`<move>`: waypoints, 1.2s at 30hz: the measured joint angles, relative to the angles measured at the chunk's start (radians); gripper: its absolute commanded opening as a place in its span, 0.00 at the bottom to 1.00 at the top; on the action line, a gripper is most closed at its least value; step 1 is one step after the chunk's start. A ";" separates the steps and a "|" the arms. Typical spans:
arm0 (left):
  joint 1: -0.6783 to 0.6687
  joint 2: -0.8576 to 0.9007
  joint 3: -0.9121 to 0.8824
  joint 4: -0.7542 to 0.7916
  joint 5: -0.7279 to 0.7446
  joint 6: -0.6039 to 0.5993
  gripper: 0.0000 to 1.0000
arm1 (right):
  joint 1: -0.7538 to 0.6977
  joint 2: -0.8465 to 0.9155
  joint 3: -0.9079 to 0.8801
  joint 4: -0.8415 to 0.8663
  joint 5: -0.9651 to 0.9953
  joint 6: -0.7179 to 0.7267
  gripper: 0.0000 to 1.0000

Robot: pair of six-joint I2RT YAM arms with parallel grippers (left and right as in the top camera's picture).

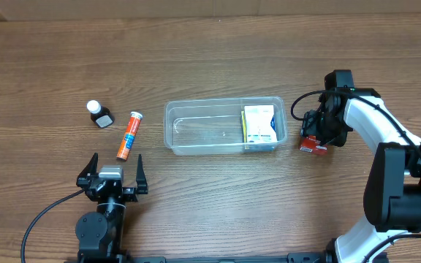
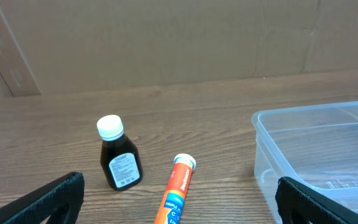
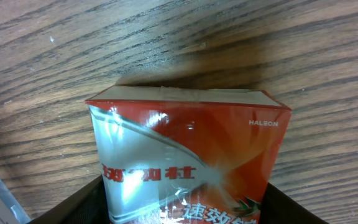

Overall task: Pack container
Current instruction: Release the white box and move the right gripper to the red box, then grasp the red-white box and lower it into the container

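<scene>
The clear plastic container (image 1: 196,136) sits mid-table with a white and yellow box (image 1: 259,124) lying in its right end. My right gripper (image 1: 317,136) is just right of the container, shut on a red and silver box (image 1: 312,147). In the right wrist view the red box (image 3: 191,149) fills the gap between the fingers (image 3: 182,208), close above the wood. My left gripper (image 1: 115,162) is open and empty at the front left. In its wrist view (image 2: 179,214) the container's corner (image 2: 316,143) is at the right.
An orange tube (image 1: 129,135) lies on the table left of the container, just beyond my left fingers; it also shows in the left wrist view (image 2: 178,186). A small dark bottle with a white cap (image 1: 101,115) stands farther left, and in the left wrist view (image 2: 120,163).
</scene>
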 measured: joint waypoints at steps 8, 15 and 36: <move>0.000 0.000 0.000 0.000 0.000 0.000 1.00 | 0.000 0.002 0.018 -0.051 0.003 0.000 0.64; 0.000 0.000 0.000 0.000 0.000 0.000 1.00 | 0.000 0.016 0.395 -0.354 0.035 -0.025 0.64; 0.000 0.000 0.000 0.000 0.003 0.000 1.00 | 0.526 -0.013 0.562 -0.373 -0.120 0.029 0.64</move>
